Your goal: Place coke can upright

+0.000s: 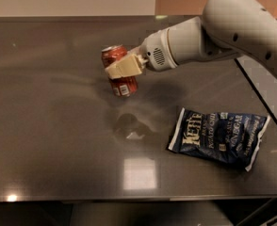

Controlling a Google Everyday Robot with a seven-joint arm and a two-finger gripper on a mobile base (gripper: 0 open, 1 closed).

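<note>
The coke can [121,85], red with a silver top and a white label patch, is nearly upright, leaning slightly, at the middle of the dark table. Its base does not touch the surface. My gripper [123,67] reaches in from the right and is shut on the can's middle. One beige finger [126,66] crosses the can's front; the other finger is hidden behind the can.
A dark blue chip bag [218,135] lies flat to the right front of the can. The dark glossy table [44,135] has its front edge low in view. My white arm [223,32] spans the upper right. A seam runs diagonally at the right.
</note>
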